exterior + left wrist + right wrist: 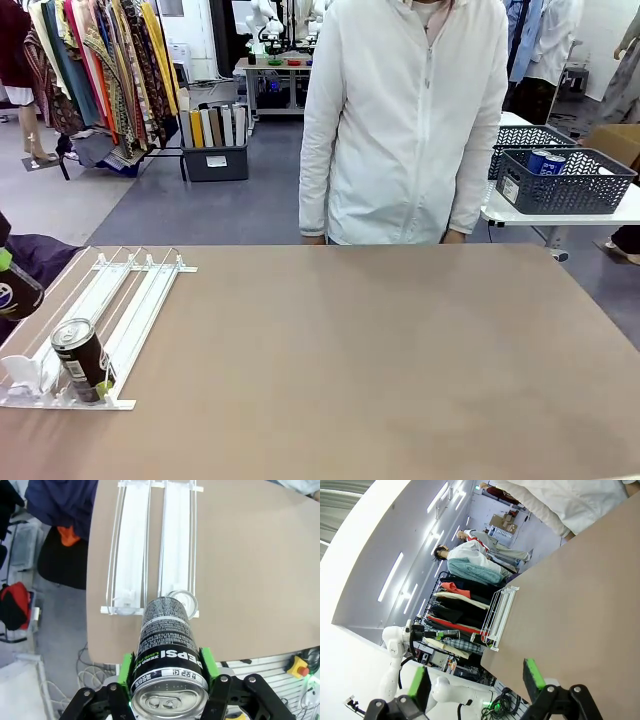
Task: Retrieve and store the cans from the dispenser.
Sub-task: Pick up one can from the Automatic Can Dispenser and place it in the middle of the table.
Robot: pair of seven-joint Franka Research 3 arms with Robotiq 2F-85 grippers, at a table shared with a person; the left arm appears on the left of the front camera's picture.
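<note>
Left pincer [168,672] around Pepsi can [166,632], dispenser [131,540] part-hidden

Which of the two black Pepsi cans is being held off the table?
The can clamped between the left gripper's green pads; the other Pepsi can stands free at the dispenser's stop end.

Left pincer [167,666] clamps a can [166,640]; right pincer [475,678] stands open.

a large lab hall dressed like a shop: garment rack [100,60] of hanging clothes, grey crate [215,160] of boards on the floor, perforated baskets [565,190] on a white side table [600,217], ceiling strip lights [390,577].
</note>
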